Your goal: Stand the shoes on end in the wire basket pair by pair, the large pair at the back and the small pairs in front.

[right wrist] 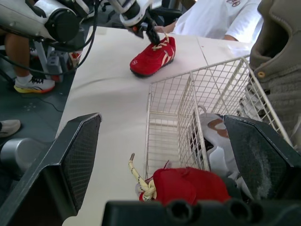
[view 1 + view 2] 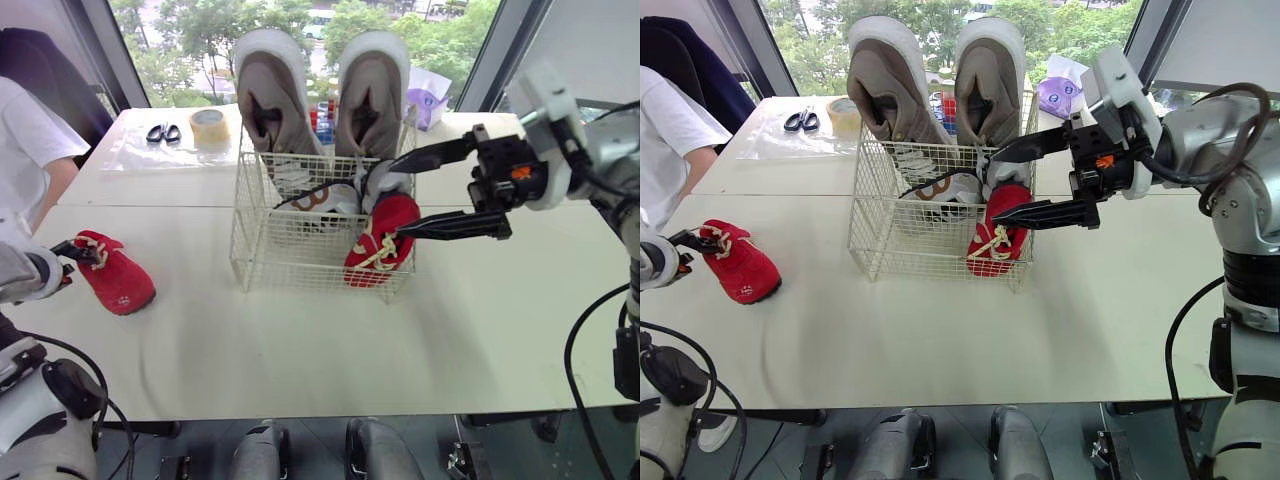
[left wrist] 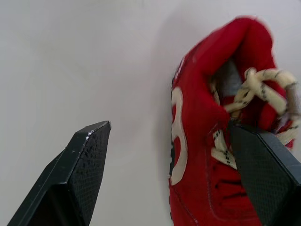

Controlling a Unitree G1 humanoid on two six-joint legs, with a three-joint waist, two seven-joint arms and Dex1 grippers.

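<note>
Red lace-up sneaker (image 2: 118,278), head view: lies far left on white table (image 2: 300,340), left gripper (image 2: 82,252) at its collar. Left wrist: fingers (image 3: 84,160) wide apart, one touching laces (image 3: 263,84), nothing clamped. Right wrist: right gripper (image 1: 162,117) wide open, holding nothing, close by second red sneaker (image 1: 188,186), upright at lower centre in white wire basket (image 1: 169,108).

The right end effector (image 2: 398,202) extends toward the robot's left, fingers spread wide. The left end effector (image 2: 82,256) sits low, fingers parted.
</note>
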